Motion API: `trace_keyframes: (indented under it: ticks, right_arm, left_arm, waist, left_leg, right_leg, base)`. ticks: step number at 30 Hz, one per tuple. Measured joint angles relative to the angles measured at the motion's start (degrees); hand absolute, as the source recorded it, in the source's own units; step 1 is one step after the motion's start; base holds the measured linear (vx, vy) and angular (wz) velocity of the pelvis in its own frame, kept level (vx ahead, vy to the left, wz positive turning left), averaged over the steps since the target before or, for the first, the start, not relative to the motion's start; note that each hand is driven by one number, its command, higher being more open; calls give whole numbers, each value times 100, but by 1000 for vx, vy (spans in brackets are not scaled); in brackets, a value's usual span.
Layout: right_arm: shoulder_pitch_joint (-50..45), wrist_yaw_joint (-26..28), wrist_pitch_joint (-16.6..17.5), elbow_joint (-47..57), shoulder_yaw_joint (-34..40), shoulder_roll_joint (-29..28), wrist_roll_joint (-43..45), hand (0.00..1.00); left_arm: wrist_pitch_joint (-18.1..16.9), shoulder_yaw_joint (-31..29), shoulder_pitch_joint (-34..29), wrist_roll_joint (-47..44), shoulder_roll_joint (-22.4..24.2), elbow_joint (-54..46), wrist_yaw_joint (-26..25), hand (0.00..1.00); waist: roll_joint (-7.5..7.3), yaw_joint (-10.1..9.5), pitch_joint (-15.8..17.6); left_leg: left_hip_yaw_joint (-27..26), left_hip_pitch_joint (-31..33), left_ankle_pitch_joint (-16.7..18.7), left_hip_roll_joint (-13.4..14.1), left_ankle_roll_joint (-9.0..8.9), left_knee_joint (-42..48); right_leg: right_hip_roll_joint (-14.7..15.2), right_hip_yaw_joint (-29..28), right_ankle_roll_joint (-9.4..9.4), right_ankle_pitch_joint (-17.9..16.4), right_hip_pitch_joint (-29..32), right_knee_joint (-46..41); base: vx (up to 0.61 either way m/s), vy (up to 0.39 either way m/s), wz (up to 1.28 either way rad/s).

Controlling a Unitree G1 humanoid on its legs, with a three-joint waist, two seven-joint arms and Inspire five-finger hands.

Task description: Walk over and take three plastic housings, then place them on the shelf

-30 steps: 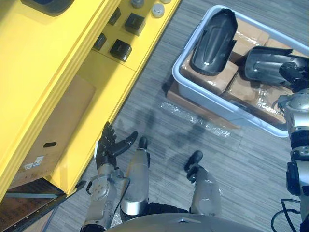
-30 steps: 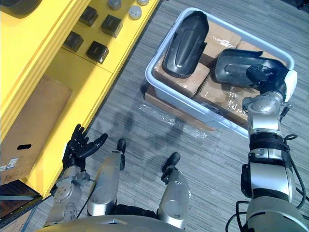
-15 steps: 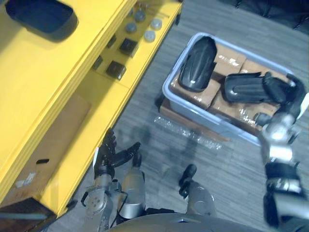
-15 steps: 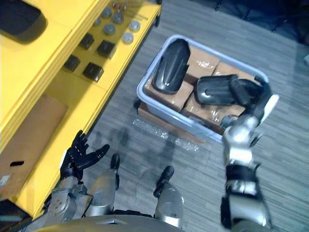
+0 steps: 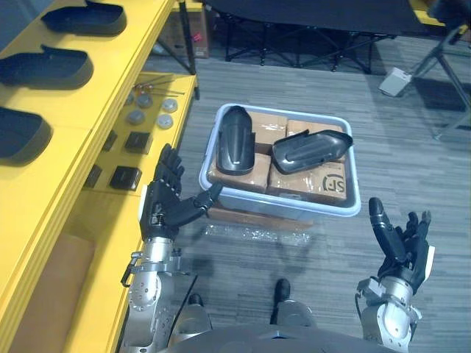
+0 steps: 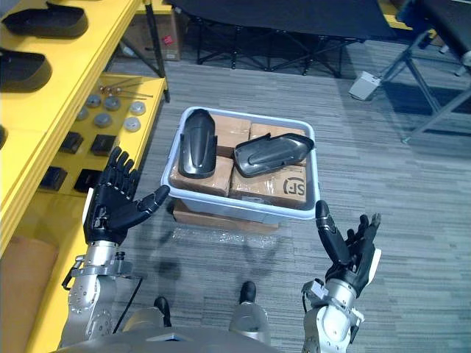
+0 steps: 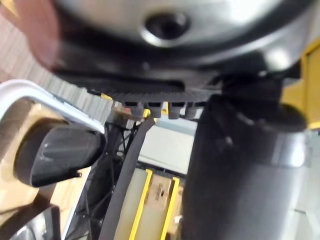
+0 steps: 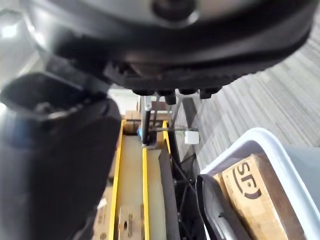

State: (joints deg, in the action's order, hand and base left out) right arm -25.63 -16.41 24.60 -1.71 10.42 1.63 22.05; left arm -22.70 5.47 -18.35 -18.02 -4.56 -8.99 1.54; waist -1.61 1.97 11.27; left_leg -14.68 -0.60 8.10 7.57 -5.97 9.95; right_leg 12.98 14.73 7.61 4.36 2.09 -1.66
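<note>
The left hand (image 5: 165,204) was raised at about 8 o'clock in the head views, palm open. Its fingers (image 5: 171,163) were spread and straight toward 12 o'clock, with the thumb stretched toward 2 o'clock. The left arm (image 5: 146,294) rose to it from 7 o'clock. The right hand (image 5: 403,251) was at about 4 o'clock, also open, fingers fanned toward 12 o'clock and thumb angled toward 11 o'clock, atop the right arm (image 5: 390,323) coming up from 5 o'clock.

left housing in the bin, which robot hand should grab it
Left. The left robot hand is open beside the bin, near that housing; the right robot hand is farther off.
</note>
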Motion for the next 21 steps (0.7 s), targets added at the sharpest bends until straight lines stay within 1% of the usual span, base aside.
trace_keyframes:
  ticks: [2,4,6,7,8,9,10,11,12,13,14,15,16,17,18,19,20,21]
  right_arm:
    - [-104,187,1,-1,7,4,129,100]
    - [-112,236,1,-2,-81,23,113,100]
    - [-48,239,-2,-2,-210,71,114,100]
    - [8,237,-3,-2,-266,97,117,100]
    - [122,211,-3,-12,-324,116,128,100]
    - [250,178,-3,-54,-388,133,129,100]
    - [289,164,-3,-67,-414,137,129,100]
    - [413,104,-2,-149,-519,136,126,100]
    - [499,96,-1,-254,-553,134,119,100]
    - [508,98,-1,-326,-562,131,113,100]
    - [482,98,-1,-425,-560,131,114,100]
    - [481,99,-2,-465,-550,131,115,100]
    - [474,107,-3,-489,-540,131,116,100]
    - [453,162,-6,-489,-539,132,115,100]
    - [429,211,-9,-489,-541,132,113,100]
    - [388,292,-16,-490,-537,171,106,100]
    - [359,390,-18,-489,-536,289,82,100]
    - [360,444,-19,-488,-539,347,70,100]
  left_arm:
    - [0,97,30,-63,-4,-80,3,100]
    - [0,105,64,-116,-8,-95,39,100]
    - [0,165,91,-222,-16,-100,98,100]
    - [5,214,104,-231,-27,-101,152,100]
    - [22,324,144,-267,-72,-102,244,100]
    - [42,430,193,-265,-139,-102,317,100]
    - [43,464,215,-266,-174,-102,348,100]
    - [42,567,257,-254,-357,-104,420,100]
    - [44,601,258,-212,-455,-104,399,100]
    - [46,630,252,-193,-483,-105,372,100]
    - [45,693,261,-200,-569,-119,330,100]
    - [44,712,274,-216,-576,-127,299,100]
    - [43,715,333,-218,-584,-140,175,100]
    - [46,729,406,-214,-615,-140,6,100]
    - [48,731,424,-214,-635,-139,-79,100]
    - [51,736,432,-227,-629,-104,-218,100]
    - [55,785,420,-272,-521,-92,-331,100]
    - [55,823,434,-294,-477,-92,-362,100]
  waist:
    - [119,36,-75]
    - [177,79,-111]
    - [213,91,-126]
    - [231,92,-133]
    - [232,68,-112]
    - [191,60,-57]
    - [167,66,-31]
    - [36,72,86]
    - [2,84,162]
    - [39,103,194]
    - [16,130,176]
    - [16,131,175]
    - [27,150,172]
    - [9,196,170]
    - [-35,231,159]
    - [58,317,177]
    - [257,308,115]
    - [367,292,83]
  left_leg:
    - [-134,-76,53,2,6,-3]
    - [-182,-98,112,12,0,43]
    - [-241,-51,264,52,28,241]
    - [-256,8,361,86,38,399]
    - [-277,43,454,116,65,580]
    - [-338,-4,540,125,102,716]
    - [-364,-33,570,121,110,765]
    - [-476,-225,775,105,238,915]
    - [-508,-344,836,117,286,956]
    - [-516,-374,865,111,322,969]
    - [-514,-356,906,96,352,1008]
    - [-510,-313,926,93,359,1037]
    - [-425,-121,996,94,348,1201]
    - [-289,59,1096,77,241,1365]
    - [-213,107,1144,66,198,1437]
    - [9,137,1212,91,90,1524]
    - [123,142,1247,202,5,1477]
    - [182,161,1230,279,-22,1458]
  right_leg:
    - [-10,-115,3,2,12,0]
    - [-22,-166,3,2,18,-7]
    - [-35,-233,-23,-17,116,-156]
    - [-36,-242,-96,-67,245,-375]
    - [-12,-245,-209,-137,497,-856]
    - [66,-251,-313,-202,769,-1506]
    - [111,-256,-349,-225,858,-1741]
    - [276,-266,-371,-223,1065,-2438]
    - [348,-249,-404,-206,1104,-2628]
    - [372,-250,-533,-294,1109,-2602]
    - [367,-268,-580,-359,1099,-2294]
    - [337,-277,-578,-359,1128,-2109]
    - [235,-419,-569,-352,1248,-1777]
    - [94,-576,-485,-299,1315,-1508]
    - [22,-694,-457,-277,1299,-1395]
    - [-92,-931,-169,-161,1240,-1461]
    - [-215,-838,-220,-304,1226,-1545]
    - [-268,-747,-234,-357,1220,-1573]
  base:
    - [22,20,-28]
    - [6,11,-20]
    - [-17,23,-25]
    - [-43,52,-33]
    - [-68,85,-42]
    - [-75,87,-36]
    - [-115,125,-39]
    - [-109,89,-30]
    - [-108,68,-27]
    - [-103,41,-5]
    - [-80,40,3]
    - [-80,48,14]
    - [-28,-23,34]
    - [-20,-58,45]
    - [44,-146,67]
    - [144,-157,51]
    - [188,-143,44]
    - [254,-123,34]
